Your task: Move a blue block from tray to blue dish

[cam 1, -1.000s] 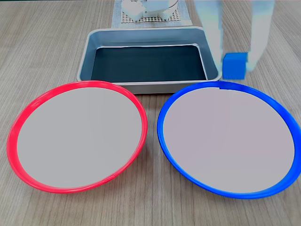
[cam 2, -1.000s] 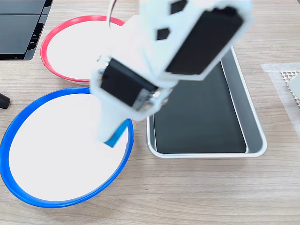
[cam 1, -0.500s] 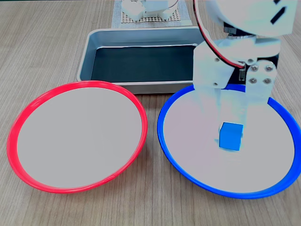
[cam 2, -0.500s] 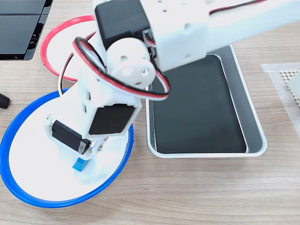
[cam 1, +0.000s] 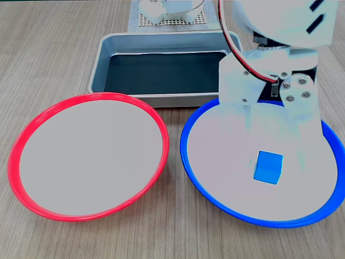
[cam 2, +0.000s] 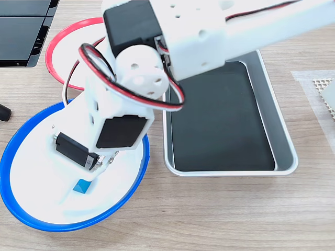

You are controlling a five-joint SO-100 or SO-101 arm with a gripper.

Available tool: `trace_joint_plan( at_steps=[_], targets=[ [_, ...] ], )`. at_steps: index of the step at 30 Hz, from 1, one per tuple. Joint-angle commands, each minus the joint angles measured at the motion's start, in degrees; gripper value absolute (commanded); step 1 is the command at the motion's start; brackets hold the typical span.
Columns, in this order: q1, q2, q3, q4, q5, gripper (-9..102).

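Note:
The blue block (cam 1: 268, 167) lies on the pale inside of the blue dish (cam 1: 186, 156), right of its centre. My gripper (cam 1: 277, 161) hangs over it, open. Its white fingers (cam 1: 249, 127) stand apart on either side of the cube, with a gap showing on both sides. In the other fixed view the arm (cam 2: 125, 120) leans over the blue dish (cam 2: 14, 152). There the blue block (cam 2: 82, 186) peeks out from under the gripper body. The grey tray (cam 1: 161, 100) with its black bottom holds nothing; it also lies beside the dish (cam 2: 282, 137).
A red-rimmed dish (cam 1: 17, 156) of the same size sits left of the blue one, and shows behind the arm (cam 2: 52, 48). A white mesh mat (cam 1: 172, 21) with the arm's base lies beyond the tray. A black flat object (cam 2: 21, 31) occupies one corner.
The fingers have spread apart and let go of the blue block, which now rests slightly lower in the blue dish. The arm has barely shifted.

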Motion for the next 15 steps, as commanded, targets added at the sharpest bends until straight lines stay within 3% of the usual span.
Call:
trace_joint_plan(
  at_steps=[1, 5, 11, 12, 15],
  targets=[
    [0.44, 9.23, 2.55, -2.2, 2.46, 18],
    [0.18, 20.21, 6.94, -3.25, 10.2, 0],
    [3.16, 48.96, 28.74, -3.08, 29.18, 0],
    [3.96, 54.49, 36.04, -4.83, 29.88, 0],
    [7.03, 75.06, 65.13, -21.62, 37.18, -1]
  ],
)
